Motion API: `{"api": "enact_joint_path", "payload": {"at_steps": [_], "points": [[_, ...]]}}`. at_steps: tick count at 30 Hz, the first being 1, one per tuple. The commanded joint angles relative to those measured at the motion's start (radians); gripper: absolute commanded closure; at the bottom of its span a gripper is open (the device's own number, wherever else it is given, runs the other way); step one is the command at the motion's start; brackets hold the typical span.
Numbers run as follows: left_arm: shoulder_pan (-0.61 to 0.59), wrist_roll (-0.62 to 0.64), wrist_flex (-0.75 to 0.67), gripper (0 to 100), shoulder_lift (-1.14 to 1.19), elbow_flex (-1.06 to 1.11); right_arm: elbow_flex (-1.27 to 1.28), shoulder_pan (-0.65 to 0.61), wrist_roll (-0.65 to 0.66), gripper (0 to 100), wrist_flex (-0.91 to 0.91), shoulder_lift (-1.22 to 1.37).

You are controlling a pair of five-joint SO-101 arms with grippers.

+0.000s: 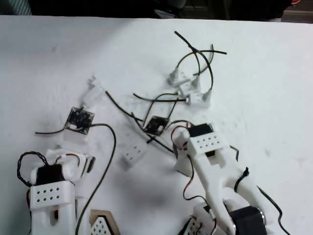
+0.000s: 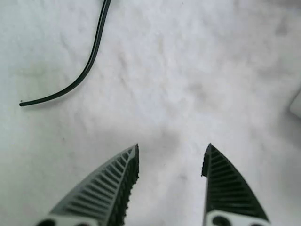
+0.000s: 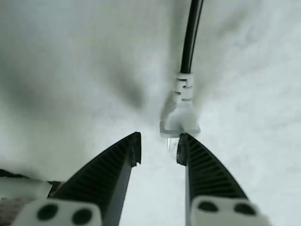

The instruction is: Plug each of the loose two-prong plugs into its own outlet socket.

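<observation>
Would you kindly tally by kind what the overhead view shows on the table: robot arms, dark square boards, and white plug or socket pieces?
Robot arms: 2
Dark square boards: 2
White plug or socket pieces: 5
Total: 9

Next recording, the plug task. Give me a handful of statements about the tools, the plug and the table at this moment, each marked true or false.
1. The left tool is open over bare table, with nothing between its fingers. True.
2. The right tool is shut on a plug. False: it is open, and the white plug lies on the table just beyond its fingertips, not gripped.
3. That plug has a black cable running away from the right tool. True.
4. The table is dark wood. False: the table has a white surface.
</observation>
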Motion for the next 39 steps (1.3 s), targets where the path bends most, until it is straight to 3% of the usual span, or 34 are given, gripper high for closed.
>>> {"api": "enact_joint_path", "payload": {"at_steps": [1, 17, 22, 27, 39], "points": [[0.001, -0.006, -0.014, 77, -0.018, -0.005, 0.034, -0.004, -0.006, 86.5, -0.093, -0.028], [0.001, -0.006, -0.014, 77, -0.018, -0.005, -0.031, 0.002, -0.002, 86.9, -0.240, 0.265], [0.001, -0.006, -0.014, 77, -0.018, -0.005, -0.100, 0.002, 0.000, 97.6, -0.232, 0.306], [0.001, -0.008, -0.014, 77, -0.018, -0.005, -0.110, -0.002, 0.003, 98.1, -0.229, 0.306], [0.001, -0.008, -0.014, 77, -0.018, -0.005, -0.269, -0.004, 0.058, 98.1, 0.125, 0.317]]}}
